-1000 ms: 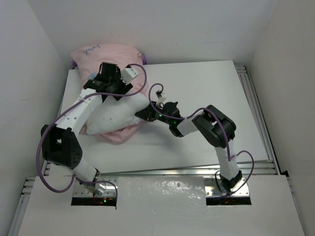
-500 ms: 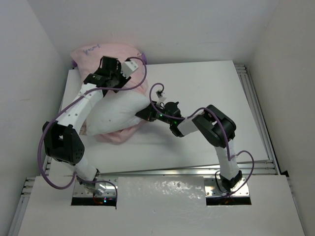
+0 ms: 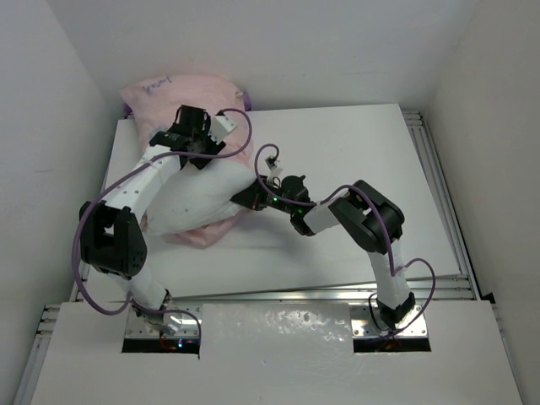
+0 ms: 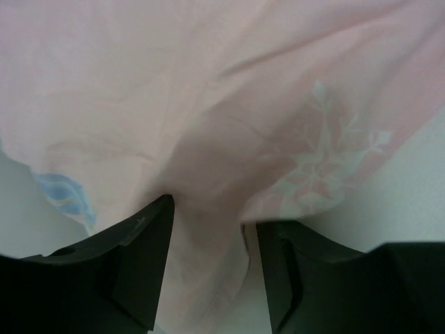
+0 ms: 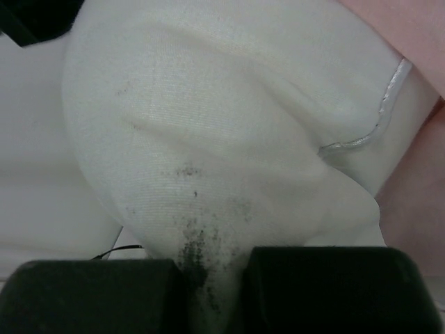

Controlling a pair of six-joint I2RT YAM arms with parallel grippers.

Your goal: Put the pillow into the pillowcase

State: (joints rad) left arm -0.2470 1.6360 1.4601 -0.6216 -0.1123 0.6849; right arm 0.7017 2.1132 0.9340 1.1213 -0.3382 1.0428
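The pillow [image 3: 198, 198] stretches far-left from the right gripper [image 3: 251, 196], clamped on its near corner, toward the pillowcase [image 3: 181, 91], whose fabric the left gripper [image 4: 208, 209] is closing on.

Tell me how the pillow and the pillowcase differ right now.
The pillow is plain white and plump; the pillowcase is pale pink, thin and creased, with a faint snowflake print. The pillow shows dark smudges near the right pincer pinching its corner; the pillowcase looks clean where the left pincer is closing on it. Both are soft cloth, but only the pillow is held.
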